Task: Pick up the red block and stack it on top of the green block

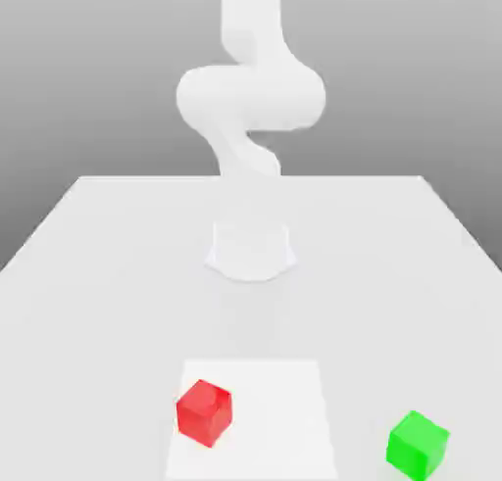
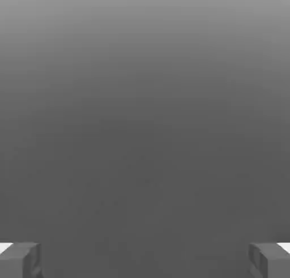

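Observation:
The red block (image 1: 204, 411) sits on the white table (image 1: 98, 273) near its front, on the exterior view's left of centre. The green block (image 1: 418, 444) rests on the table at the exterior view's right, well apart from the red one. In the hand view my gripper (image 2: 145, 260) is open, its two grey fingertips (image 2: 20, 259) spread wide with nothing between them, and behind them lies plain grey background. The white arm (image 1: 250, 97) rises from its base at the back and bends upward, far from both blocks.
The arm's round base (image 1: 251, 249) stands at the table's middle back. A lighter square patch (image 1: 284, 410) marks the table under the red block. The table's side edges slant outward toward the front.

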You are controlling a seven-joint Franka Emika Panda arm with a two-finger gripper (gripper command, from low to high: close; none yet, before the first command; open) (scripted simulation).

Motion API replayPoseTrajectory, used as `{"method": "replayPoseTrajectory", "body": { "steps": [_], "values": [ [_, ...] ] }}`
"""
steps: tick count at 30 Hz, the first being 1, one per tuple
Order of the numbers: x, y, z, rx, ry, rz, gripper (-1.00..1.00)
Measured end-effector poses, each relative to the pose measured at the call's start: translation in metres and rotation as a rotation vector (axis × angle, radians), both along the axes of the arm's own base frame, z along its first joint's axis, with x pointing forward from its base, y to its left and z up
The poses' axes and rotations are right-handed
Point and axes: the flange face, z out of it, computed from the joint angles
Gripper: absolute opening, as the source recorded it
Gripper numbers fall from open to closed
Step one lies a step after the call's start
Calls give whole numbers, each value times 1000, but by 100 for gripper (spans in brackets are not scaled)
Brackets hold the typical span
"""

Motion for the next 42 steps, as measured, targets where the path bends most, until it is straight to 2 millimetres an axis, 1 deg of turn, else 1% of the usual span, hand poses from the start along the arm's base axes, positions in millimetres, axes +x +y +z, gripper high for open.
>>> {"method": "replayPoseTrajectory", "body": {
  "steps": [2, 5, 6, 9, 11, 13, 16, 18, 21, 23, 27, 28, 33, 34, 35, 37, 40, 41, 42],
  "values": [
    [26, -5, -40, 14, 67, -42, 0],
    [54, -13, -101, 35, 163, -103, 0],
    [54, -13, -101, 35, 163, -103, 0],
    [76, -24, -176, 63, 274, -175, 0],
    [83, -31, -225, 82, 346, -222, 0],
    [85, -38, -270, 101, 411, -264, 0],
    [80, -46, -333, 129, 504, -325, 0],
    [72, -51, -373, 150, 566, -369, 0],
    [54, -55, -431, 182, 658, -430, 0],
    [47, -55, -461, 193, 689, -448, 0],
    [45, -55, -508, 196, 698, -453, 0],
    [44, -55, -517, 195, 699, -454, -100],
    [45, -55, -517, 195, 697, -454, -100],
    [44, -55, -521, 195, 698, -454, -100],
    [44, -55, -518, 195, 698, -454, -100],
    [45, -55, -501, 196, 698, -454, -100],
    [45, -55, -468, 196, 698, -454, -100],
    [49, -44, -461, 179, 702, -410, -100],
    [57, -26, -455, 153, 707, -339, -100]
  ]
}}
